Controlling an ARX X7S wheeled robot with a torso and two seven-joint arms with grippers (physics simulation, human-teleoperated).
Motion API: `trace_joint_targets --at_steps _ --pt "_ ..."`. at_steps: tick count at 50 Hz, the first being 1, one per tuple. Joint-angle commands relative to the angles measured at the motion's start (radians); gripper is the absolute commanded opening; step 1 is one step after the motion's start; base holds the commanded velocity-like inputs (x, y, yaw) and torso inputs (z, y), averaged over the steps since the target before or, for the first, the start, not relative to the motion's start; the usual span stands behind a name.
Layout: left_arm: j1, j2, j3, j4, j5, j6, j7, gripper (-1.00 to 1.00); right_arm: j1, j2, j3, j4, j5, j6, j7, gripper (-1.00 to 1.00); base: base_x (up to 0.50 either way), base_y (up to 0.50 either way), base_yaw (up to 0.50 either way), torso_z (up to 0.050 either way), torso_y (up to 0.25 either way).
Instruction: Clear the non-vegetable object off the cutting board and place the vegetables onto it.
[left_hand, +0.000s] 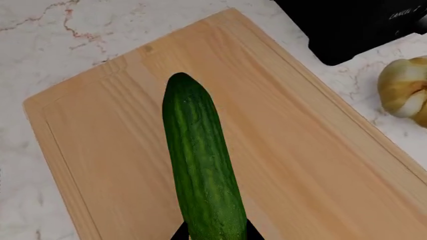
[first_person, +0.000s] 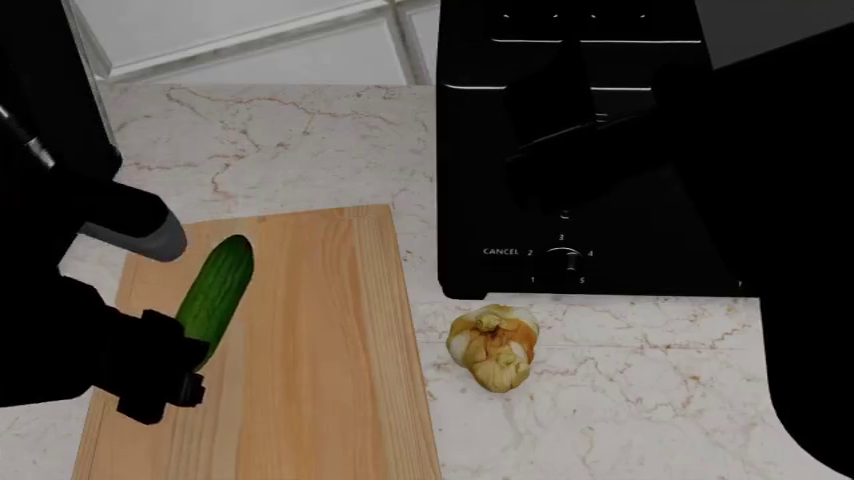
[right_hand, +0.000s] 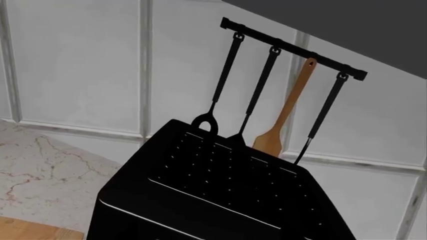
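Counter (first_person: 267, 130): white marble with reddish veins, running under everything I see in my head view and back to a pale tiled wall.
Toaster (first_person: 587, 170): a big black box standing on the counter to the right of the board, with a dial and the word CANCEL on its front; in my right wrist view its top (right_hand: 227, 185) is dotted with small holes.
Utensil rail (right_hand: 293, 47): a black bar on the wall behind the toaster, holding three black tools and one wooden spatula (right_hand: 287, 120).
Cutting board (first_person: 320, 340): light wood with lengthwise grain, lying flat on the counter left of the toaster; I see no meat on it.
Cucumber (left_hand: 200, 160): dark green and smooth, over the left part of the board, lengthwise along the grain, its far tip free; I cannot tell whether it rests on the wood or hangs just above it.
Left gripper (first_person: 167, 365): black, at the near end of the cucumber, closed around that end.
Garlic bulb (first_person: 494, 345): lumpy, pale yellow with brown patches, on the marble just in front of the toaster and near the board's right edge, not on the board.
Right gripper: my head view shows its black fingers; its camera looks at the toaster and wall.
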Motion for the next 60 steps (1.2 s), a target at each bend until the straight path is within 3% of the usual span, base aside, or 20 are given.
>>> trace_joint_targets --at_steps 1,6,7,16,27,37,42,49,60 --pt "0.049 0.007 -0.009 0.002 0.015 0.043 0.006 -1.00 0.010 -0.020 0.011 0.008 -0.013 -0.012 -0.027 1.00 0.00 0.00 0.00 0.000 0.000" --pt "0.068 0.003 -0.005 -0.001 0.018 0.053 -0.001 -1.00 0.008 -0.015 0.013 0.004 -0.007 -0.015 -0.024 1.00 0.00 0.00 0.00 0.000 0.000" --pt "0.068 0.003 -0.005 -0.005 0.005 0.046 0.003 1.00 0.007 -0.014 0.013 0.002 -0.005 -0.015 -0.023 1.00 0.00 0.00 0.00 0.000 0.000" --pt "0.020 0.004 -0.013 0.008 -0.023 0.023 -0.024 1.00 0.015 -0.005 0.020 -0.006 0.029 -0.012 0.003 1.00 0.00 0.00 0.00 0.000 0.000" --pt "-0.067 -0.017 -0.061 0.125 -0.174 0.007 -0.156 1.00 0.021 0.004 0.024 -0.013 0.055 -0.012 0.016 1.00 0.00 0.00 0.00 0.000 0.001" --pt "-0.080 -0.110 -0.152 0.360 -0.197 0.097 -0.287 1.00 0.071 0.013 0.018 0.008 0.209 0.017 0.098 1.00 0.00 0.00 0.00 0.000 0.000" --pt "-0.054 -0.155 -0.210 0.474 -0.111 0.181 -0.349 1.00 0.068 0.025 0.014 0.007 0.333 0.000 0.164 1.00 0.00 0.00 0.00 0.000 0.000" --pt "0.136 -0.275 -0.314 0.678 0.072 0.394 -0.417 1.00 0.056 0.051 0.012 -0.007 0.467 -0.040 0.224 1.00 0.00 0.00 0.00 0.000 0.000" --pt "0.255 -0.405 -0.395 0.882 0.085 0.533 -0.548 1.00 0.081 0.065 -0.040 0.017 0.634 -0.091 0.315 1.00 0.00 0.00 0.00 0.000 0.000"
